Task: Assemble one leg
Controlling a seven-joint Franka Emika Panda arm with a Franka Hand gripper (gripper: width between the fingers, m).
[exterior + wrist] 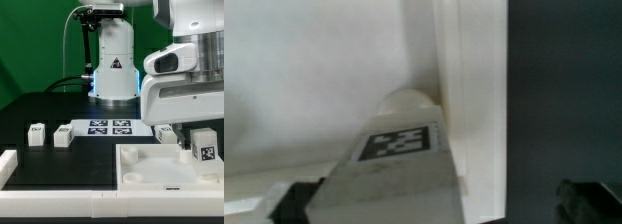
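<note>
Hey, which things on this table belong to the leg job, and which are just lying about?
Belongs to the job:
- leg between the open gripper fingers
- large white tray-like part beneath it

Just lying about:
- spare leg
- second spare leg
- marker board

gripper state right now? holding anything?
gripper: open. The fingers stand wide apart with a leg between them, and there is a clear gap on one side, so it is not clamped.
</note>
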